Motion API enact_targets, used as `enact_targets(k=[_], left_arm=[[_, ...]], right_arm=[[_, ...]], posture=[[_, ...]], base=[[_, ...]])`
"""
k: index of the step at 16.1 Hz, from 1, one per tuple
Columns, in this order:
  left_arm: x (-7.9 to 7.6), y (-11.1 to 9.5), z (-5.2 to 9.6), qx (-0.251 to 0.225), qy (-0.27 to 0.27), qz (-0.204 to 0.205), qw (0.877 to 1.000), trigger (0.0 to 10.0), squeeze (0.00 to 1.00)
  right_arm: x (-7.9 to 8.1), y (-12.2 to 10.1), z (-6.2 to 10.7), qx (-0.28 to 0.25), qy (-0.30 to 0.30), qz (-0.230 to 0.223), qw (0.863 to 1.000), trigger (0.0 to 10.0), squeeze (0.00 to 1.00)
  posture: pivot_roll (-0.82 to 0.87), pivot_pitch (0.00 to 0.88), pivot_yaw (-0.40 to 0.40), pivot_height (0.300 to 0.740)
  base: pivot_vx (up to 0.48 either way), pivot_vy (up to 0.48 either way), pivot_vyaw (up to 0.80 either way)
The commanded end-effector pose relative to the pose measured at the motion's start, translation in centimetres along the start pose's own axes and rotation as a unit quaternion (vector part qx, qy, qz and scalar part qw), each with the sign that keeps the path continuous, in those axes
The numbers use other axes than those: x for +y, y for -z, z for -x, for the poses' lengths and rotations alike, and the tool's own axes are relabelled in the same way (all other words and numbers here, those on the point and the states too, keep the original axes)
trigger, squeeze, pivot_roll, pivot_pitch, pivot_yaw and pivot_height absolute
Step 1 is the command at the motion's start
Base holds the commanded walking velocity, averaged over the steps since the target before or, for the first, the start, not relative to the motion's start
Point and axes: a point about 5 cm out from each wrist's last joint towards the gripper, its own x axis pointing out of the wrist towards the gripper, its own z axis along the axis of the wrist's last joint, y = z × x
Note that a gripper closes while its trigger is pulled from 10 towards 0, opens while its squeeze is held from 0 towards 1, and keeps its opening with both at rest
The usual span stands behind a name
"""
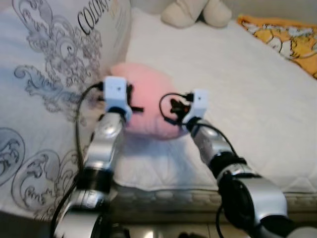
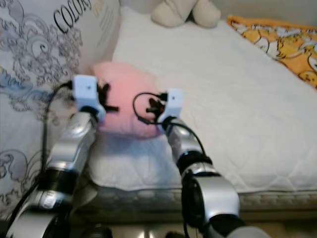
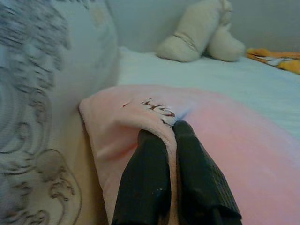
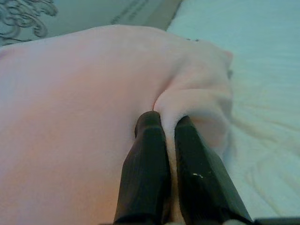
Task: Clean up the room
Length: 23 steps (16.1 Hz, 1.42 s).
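I am holding the pink pillow (image 1: pixel 148 106) from both sides: the left tool (image 3: pixel 171 136) is clenched on a fold at its left edge, the right tool (image 4: pixel 164 123) is pinching a fold at its right edge. The pillow is held up between them above the white bed (image 1: pixel 237 89), touching the big patterned cushion (image 1: pixel 44 74). A beige plush toy (image 1: pixel 195 11) is sitting well apart at the far end.

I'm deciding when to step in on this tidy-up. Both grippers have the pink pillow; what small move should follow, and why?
Probably lower it together. The left gripper and right gripper are each shut on a fold of the soft pink fleece pillow, which is held above the white quilted mattress against the large grey-patterned cushion. Lowering both evenly should set it down on the bed.
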Motion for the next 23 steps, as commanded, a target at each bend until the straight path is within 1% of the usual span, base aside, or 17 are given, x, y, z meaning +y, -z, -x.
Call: enact_targets(k=[1, 2, 3, 4, 5, 6, 7, 9, 12, 13, 14, 15, 17, 19, 21, 23], left_arm=[[-0.1, -1.4, 0.1, -0.035, -0.001, -0.025, 0.999, 0.0, 0.0], [0.2, -1.1, 0.2, -0.036, -0.001, -0.046, 0.998, 0.0, 0.0], [0.5, -0.8, 0.2, -0.029, -0.002, -0.049, 0.998, 0.0, 0.0], [0.4, -0.1, 0.3, -0.006, 0.005, -0.041, 0.999, 0.0, 0.0], [-0.4, 1.0, 0.6, 0.025, 0.031, -0.04, 0.998, 0.0, 0.0], [-1.8, 2.4, 1.3, 0.061, 0.063, -0.045, 0.995, 0.0, 0.0], [-2.2, 3.2, 1.5, 0.082, 0.06, -0.043, 0.994, 10.0, 0.0], [-2.7, 3.8, 1.6, 0.092, 0.069, -0.041, 0.992, 10.0, 0.0], [-2.9, 4.4, 1.4, 0.105, 0.076, -0.05, 0.99, 10.0, 0.0], [-3.0, 4.3, 1.3, 0.1, 0.079, -0.055, 0.99, 10.0, 1.0], [-3.0, 4.2, 1.2, 0.097, 0.08, -0.056, 0.99, 10.0, 1.0], [-3.1, 4.0, 1.0, 0.09, 0.09, -0.059, 0.99, 10.0, 1.0], [-3.0, 3.5, 0.4, 0.077, 0.1, -0.072, 0.989, 10.0, 1.0], [-2.9, 2.7, 0.0, 0.053, 0.099, -0.086, 0.99, 10.0, 1.0], [-2.7, 1.9, -0.4, 0.03, 0.095, -0.1, 0.99, 10.0, 1.0], [-2.6, 1.5, -0.6, 0.019, 0.093, -0.106, 0.99, 10.0, 1.0]], right_arm=[[0.3, -1.2, -0.3, -0.021, -0.009, 0.018, 1.0, 0.0, 0.0], [0.4, -0.4, -0.2, -0.012, -0.009, 0.013, 1.0, 0.0, 0.0], [0.5, 0.2, -0.1, -0.003, -0.009, 0.014, 1.0, 0.0, 0.0], [0.4, 1.0, 0.2, 0.014, -0.008, 0.024, 1.0, 0.0, 0.0], [0.2, 2.1, 0.6, 0.039, -0.006, 0.037, 0.999, 0.0, 0.0], [-0.3, 3.4, 1.2, 0.067, 0.004, 0.054, 0.996, 0.9, 0.0], [-0.7, 3.9, 1.5, 0.079, 0.01, 0.056, 0.995, 10.0, 0.0], [-1.2, 4.2, 1.8, 0.082, 0.025, 0.051, 0.995, 10.0, 0.0], [-1.6, 3.9, 1.8, 0.076, 0.041, 0.059, 0.994, 10.0, 0.0], [-1.6, 3.7, 1.8, 0.072, 0.047, 0.059, 0.995, 10.0, 0.0], [-1.7, 3.6, 1.8, 0.071, 0.052, 0.059, 0.994, 10.0, 0.0], [-1.8, 3.5, 1.7, 0.065, 0.06, 0.055, 0.995, 10.0, 1.0], [-1.7, 2.8, 1.5, 0.041, 0.076, 0.05, 0.995, 10.0, 1.0], [-1.5, 2.0, 1.2, 0.016, 0.078, 0.046, 0.996, 10.0, 1.0], [-1.0, 1.9, 1.1, 0.004, 0.075, 0.046, 0.996, 10.0, 1.0], [-0.8, 2.1, 1.1, 0.001, 0.076, 0.046, 0.996, 10.0, 1.0]], posture=[[0.14, 0.019, -0.081, 0.74], [0.14, 0.022, -0.082, 0.74], [0.14, 0.023, -0.082, 0.74], [0.14, 0.023, -0.081, 0.74], [0.14, 0.025, -0.08, 0.74], [0.14, 0.025, -0.079, 0.74], [0.14, 0.025, -0.079, 0.74], [0.13, 0.025, -0.078, 0.74], [0.12, 0.022, -0.076, 0.74], [0.13, 0.021, -0.077, 0.74], [0.13, 0.021, -0.078, 0.74], [0.13, 0.021, -0.078, 0.74], [0.13, 0.019, -0.077, 0.74], [0.12, 0.016, -0.076, 0.74], [0.12, 0.016, -0.074, 0.74], [0.12, 0.014, -0.074, 0.74]], base=[[0.0, 0.0, 0.0], [0.0, 0.0, 0.0], [0.0, 0.0, 0.0], [0.0, 0.0, 0.0], [0.0, 0.0, 0.0], [0.0, 0.0, 0.0], [0.0, 0.0, 0.0], [0.0, 0.0, 0.0], [0.0, 0.0, 0.0], [0.0, 0.0, 0.0], [0.0, 0.0, 0.0], [0.0, 0.0, 0.0], [0.0, 0.0, 0.0], [0.0, 0.0, 0.0], [0.0, 0.0, 0.0], [0.0, 0.0, 0.0]])
